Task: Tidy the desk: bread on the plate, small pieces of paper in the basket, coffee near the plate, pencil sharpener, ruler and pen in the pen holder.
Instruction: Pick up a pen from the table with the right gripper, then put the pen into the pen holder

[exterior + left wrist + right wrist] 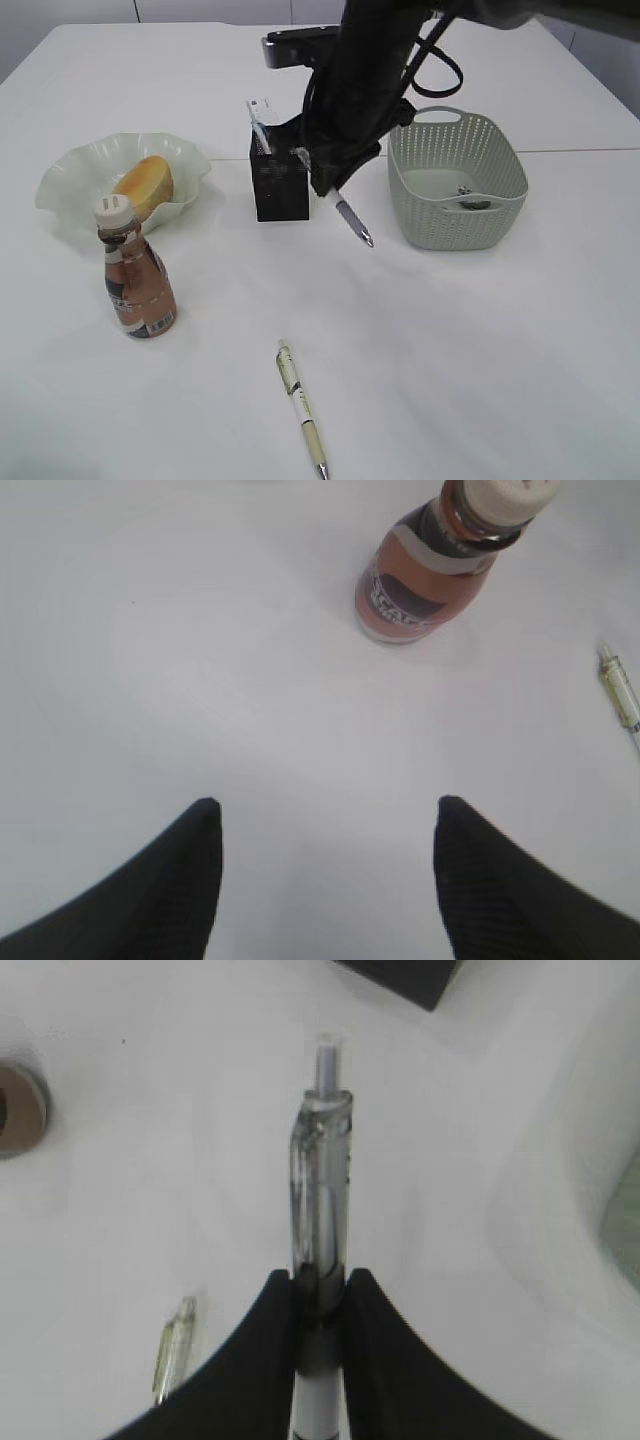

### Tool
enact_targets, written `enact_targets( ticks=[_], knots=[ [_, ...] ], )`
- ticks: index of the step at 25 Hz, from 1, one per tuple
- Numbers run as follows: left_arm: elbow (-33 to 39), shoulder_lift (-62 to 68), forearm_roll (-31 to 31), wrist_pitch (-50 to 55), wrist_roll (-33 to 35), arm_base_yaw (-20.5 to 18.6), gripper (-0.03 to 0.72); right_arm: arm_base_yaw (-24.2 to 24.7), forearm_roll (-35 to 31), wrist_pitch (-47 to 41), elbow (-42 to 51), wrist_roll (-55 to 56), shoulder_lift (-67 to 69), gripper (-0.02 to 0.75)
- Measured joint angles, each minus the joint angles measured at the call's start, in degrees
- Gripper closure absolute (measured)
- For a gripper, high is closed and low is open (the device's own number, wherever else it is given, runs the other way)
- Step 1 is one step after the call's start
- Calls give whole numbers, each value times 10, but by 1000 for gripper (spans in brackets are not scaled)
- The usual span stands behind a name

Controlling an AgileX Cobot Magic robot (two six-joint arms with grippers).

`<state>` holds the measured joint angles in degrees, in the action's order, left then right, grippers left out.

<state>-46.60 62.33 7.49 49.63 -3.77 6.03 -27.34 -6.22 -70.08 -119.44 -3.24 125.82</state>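
Two pens show: the right tool pinches a clear pen beside the pen holder; another pen lies on the tabletop. Left tool hangs open.

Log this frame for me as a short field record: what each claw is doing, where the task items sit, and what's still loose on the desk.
right claw: shut on clear grey pen, held beside black pen holder
left claw: open, empty, above bare table
bread roll: on pale green wavy plate
brown coffee bottle: upright, near plate
grey-green plastic basket: small scraps inside
loose: cream pen lying on white table
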Motion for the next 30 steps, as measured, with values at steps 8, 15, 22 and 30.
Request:
enact_targets(
  ticks=[8, 15, 22, 30],
  knots=[
    [0, 0, 0, 8, 0, 0, 202, 0, -1, 44, 212, -19, -137, 644],
    [0, 0, 1, 16, 0, 0, 202, 0, 0, 266, 407, -33, -274, 644],
    [0, 0, 1, 26, 0, 0, 202, 0, 0, 516, 482, -52, -283, 644],
    [0, 0, 2, 30, 0, 0, 202, 0, -1, 768, 482, -53, -226, 644]
  ],
)
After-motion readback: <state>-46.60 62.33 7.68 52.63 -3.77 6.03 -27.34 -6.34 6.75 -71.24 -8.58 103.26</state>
